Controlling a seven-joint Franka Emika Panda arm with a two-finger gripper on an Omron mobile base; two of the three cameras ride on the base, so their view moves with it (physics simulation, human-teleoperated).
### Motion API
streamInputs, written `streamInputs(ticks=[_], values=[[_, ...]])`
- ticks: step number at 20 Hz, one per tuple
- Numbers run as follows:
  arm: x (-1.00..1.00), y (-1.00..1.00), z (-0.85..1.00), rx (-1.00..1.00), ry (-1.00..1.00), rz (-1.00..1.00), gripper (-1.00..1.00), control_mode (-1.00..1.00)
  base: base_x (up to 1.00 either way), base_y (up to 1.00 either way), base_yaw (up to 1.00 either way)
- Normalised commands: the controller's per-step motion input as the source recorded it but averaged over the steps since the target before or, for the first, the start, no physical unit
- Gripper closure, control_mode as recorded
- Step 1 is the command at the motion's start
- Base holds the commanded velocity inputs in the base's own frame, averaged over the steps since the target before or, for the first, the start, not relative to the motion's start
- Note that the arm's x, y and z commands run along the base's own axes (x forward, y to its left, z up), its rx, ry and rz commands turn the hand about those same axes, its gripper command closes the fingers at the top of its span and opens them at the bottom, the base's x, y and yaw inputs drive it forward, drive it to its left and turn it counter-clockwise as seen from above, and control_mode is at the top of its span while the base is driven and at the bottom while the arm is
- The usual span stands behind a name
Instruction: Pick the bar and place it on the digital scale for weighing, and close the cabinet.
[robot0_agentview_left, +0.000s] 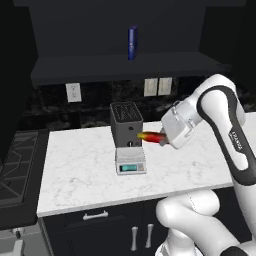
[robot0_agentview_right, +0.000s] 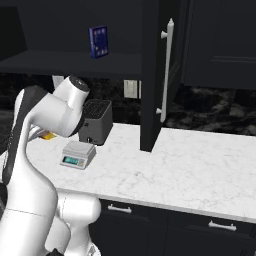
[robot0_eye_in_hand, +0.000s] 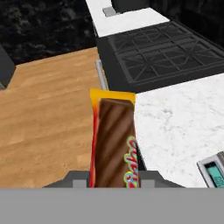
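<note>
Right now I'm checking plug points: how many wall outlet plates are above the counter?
3: a single plate left of the dark slotted box, and a pair to its right. Others may be hidden.

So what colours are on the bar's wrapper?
The bar has a red, orange and yellow wrapper with a brown striped bar pictured on it; clearest in the hand view.

- The gripper (robot0_agentview_left: 161, 140) has its fingertips covered by the bar (robot0_agentview_left: 151, 137); their contact cannot be made out.
- In the right base view, the arm hides most of the bar (robot0_agentview_right: 48, 134), left of the digital scale (robot0_agentview_right: 77, 154).
- In the hand view, the picture's right edge cuts off the digital scale (robot0_eye_in_hand: 213, 169).
- The teal display's readout is too small to read.
- The cabinet (robot0_agentview_right: 152, 75) door runs past the top edge.
</note>
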Motion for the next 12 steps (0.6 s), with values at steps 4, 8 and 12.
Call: streamInputs(ticks=[4,8,12], values=[[0.47,-0.02,-0.93,-0.01,-0.17,0.01,1.00,-1.00,0.00,0.00,0.00],[0.51,0.24,-0.82,-0.13,-0.14,-0.06,1.00,-1.00,0.00,0.00,0.00],[0.72,0.10,-0.38,-0.05,0.03,-0.04,1.00,-1.00,0.00,0.00,0.00]])
